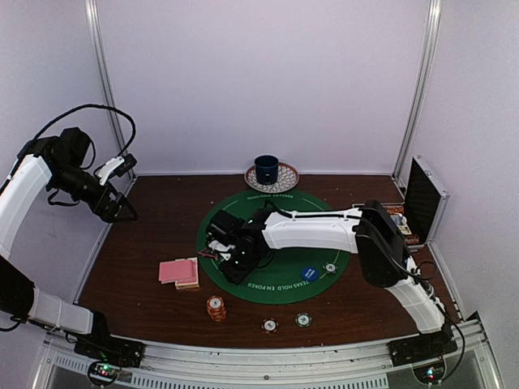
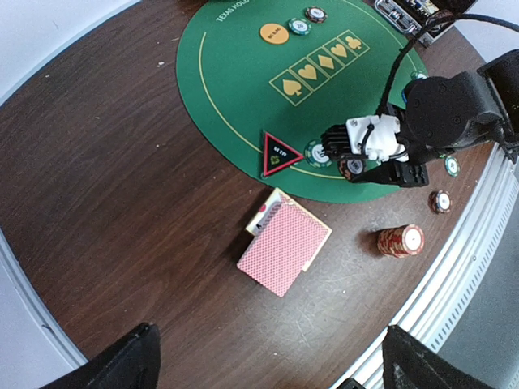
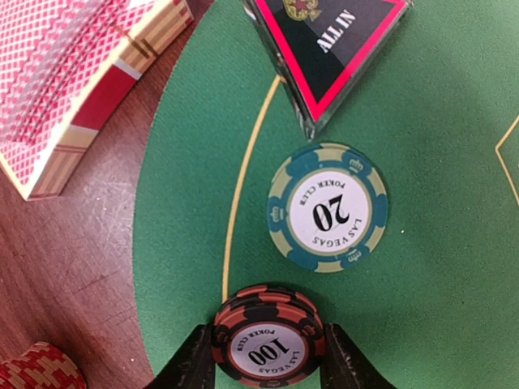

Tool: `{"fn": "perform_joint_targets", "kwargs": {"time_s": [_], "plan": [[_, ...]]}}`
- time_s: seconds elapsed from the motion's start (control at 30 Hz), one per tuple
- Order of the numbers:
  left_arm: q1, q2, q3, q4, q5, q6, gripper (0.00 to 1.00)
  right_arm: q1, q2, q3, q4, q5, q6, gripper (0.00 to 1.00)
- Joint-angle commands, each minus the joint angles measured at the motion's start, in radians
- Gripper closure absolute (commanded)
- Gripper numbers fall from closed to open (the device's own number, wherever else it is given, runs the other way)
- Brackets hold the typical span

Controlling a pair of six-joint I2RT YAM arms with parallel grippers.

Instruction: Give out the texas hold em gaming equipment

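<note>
My right gripper (image 3: 268, 363) is shut on a short stack of black-and-red "100" poker chips (image 3: 267, 336), low over the green mat's left edge. A teal "20" chip (image 3: 327, 208) lies just beyond it, then the black-red "ALL IN" triangle marker (image 3: 328, 40). The pink-backed card deck (image 1: 180, 271) lies on the wood left of the mat (image 1: 280, 279). An orange-red chip stack (image 1: 216, 308) stands in front of it. My left gripper (image 1: 122, 212) hangs open and empty, high over the table's left edge, with the deck (image 2: 284, 247) far below it.
Single chips (image 1: 269, 326) (image 1: 303, 320) lie near the front edge. A blue disc (image 1: 309, 273) and a chip (image 1: 330, 267) sit on the mat's right side, an orange disc (image 2: 273, 32) at its far side. A dark blue cup (image 1: 266, 170) stands at the back. An open case (image 1: 422, 203) is at right.
</note>
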Motion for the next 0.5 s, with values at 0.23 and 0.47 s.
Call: {"fn": "perform_joint_targets", "kwargs": {"time_s": [0.23,0.47], "plan": [[-0.001,-0.027,-0.004,0.000,0.009,0.014,0.02,-0.013,-0.053,-0.025,-0.008,0.013,0.007,0.28],[-0.002,-0.034,0.002,-0.001,0.008,0.010,0.02,0.013,-0.230,-0.170,0.001,-0.006,-0.001,0.28]]}}
